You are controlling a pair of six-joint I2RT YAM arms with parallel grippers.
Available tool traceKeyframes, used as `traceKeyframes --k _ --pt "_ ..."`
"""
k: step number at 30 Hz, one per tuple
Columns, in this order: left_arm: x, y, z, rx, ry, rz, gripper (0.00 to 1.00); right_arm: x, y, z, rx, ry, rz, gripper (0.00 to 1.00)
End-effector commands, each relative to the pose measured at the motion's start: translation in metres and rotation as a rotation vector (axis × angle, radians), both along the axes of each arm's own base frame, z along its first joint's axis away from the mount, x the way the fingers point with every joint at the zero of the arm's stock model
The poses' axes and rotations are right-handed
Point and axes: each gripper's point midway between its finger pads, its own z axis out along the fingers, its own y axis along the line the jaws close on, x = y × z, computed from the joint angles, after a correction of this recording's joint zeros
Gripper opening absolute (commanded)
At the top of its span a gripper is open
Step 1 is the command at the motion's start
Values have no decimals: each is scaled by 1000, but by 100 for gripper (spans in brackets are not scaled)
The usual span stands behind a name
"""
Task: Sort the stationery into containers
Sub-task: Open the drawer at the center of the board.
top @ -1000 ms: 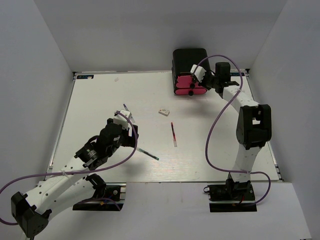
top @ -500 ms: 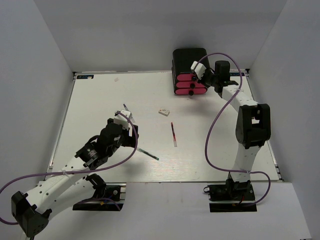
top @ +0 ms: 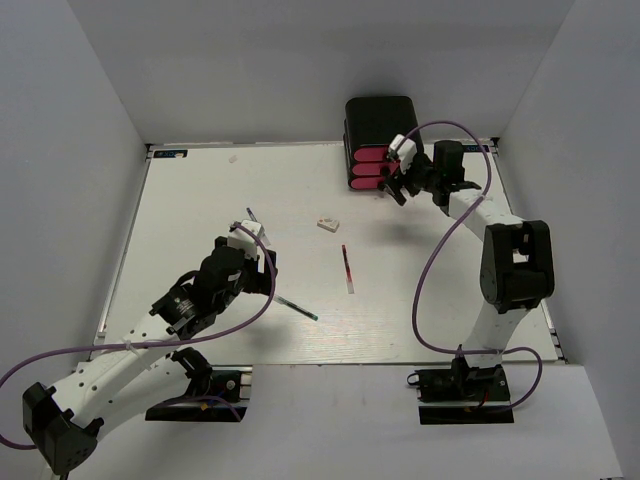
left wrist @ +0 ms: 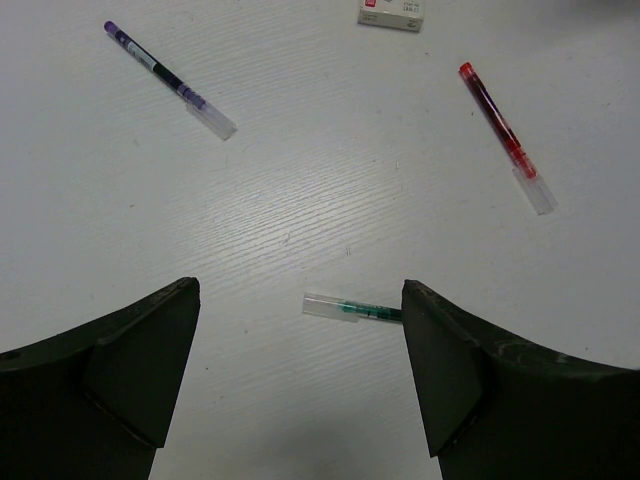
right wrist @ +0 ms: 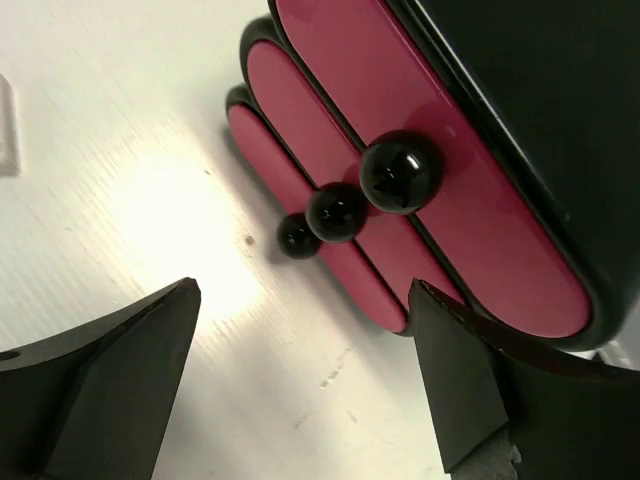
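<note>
The dark teal pen lies flat on the white table, towards the near edge. It sits well below the left gripper, whose jaws are spread wide with nothing in them. In the wrist view the pen's long axis runs almost straight across the gap, finger to finger. Its clear end sits in the open space and its far end is tucked out of sight behind one finger. That is the catch as I read it: the jaws would close along the pen's length, not across it. So I'd expect the wrist to need a turn before a drop onto the barrel makes a clean pinch.

Further out are the thin red pen, the purple pen and the small white block. All three lie apart from one another in the middle of the table, and all are closer to the left arm than to the right.

The black case stands at the far edge, well apart from the pens. Its three pink-red drawers look pushed in. The right gripper hovers just in front of their round black knobs with jaws wide and nothing held. The knobs line up ahead of the gap, none of them between the fingers yet.
</note>
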Motion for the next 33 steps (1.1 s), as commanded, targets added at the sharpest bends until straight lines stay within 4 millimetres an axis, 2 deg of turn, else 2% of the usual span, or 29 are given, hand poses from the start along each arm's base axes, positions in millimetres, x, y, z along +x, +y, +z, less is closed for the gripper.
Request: traceKeyframes --k 1,4,6,7,8,10,11,12,14,15,19,22,28,31,33 --pt "1 -2 6 -19 -21 -9 92 1 14 17 168 71 -26 90" --pt "1 -2 6 -19 -21 -9 92 8 16 13 278 144 -122 90" --pt "1 -2 6 -19 -21 -9 92 12 17 8 320 170 -163 80" --pt "1 -2 6 -19 -21 -9 92 14 19 8 348 177 -187 71" --pt "1 -2 6 -19 -21 -9 92 14 18 3 360 181 -210 69" --pt "2 -3 8 -25 -28 -9 92 18 16 9 406 156 -264 65" --pt "2 -3 8 -25 -28 -9 92 10 17 -5 404 178 -277 61" --pt "2 -3 8 -25 -28 -9 92 16 15 4 428 126 -305 61" --pt "2 -3 8 -18 -31 -13 92 14 15 -4 431 130 -344 60" --pt "2 -3 8 -18 -31 -13 92 17 17 -1 448 115 -351 60" --pt "2 -3 8 -18 -31 -13 92 21 21 -9 470 121 -392 61" --pt "2 -3 8 -18 -31 -13 92 27 21 -5 501 94 -421 62" --pt "2 -3 8 -18 -31 -13 92 48 15 -9 548 101 -556 62" --pt "2 -3 8 -18 -31 -13 92 50 14 -15 559 108 -584 62" --pt "2 -3 8 -18 -31 -13 92 51 14 -11 577 97 -593 62"
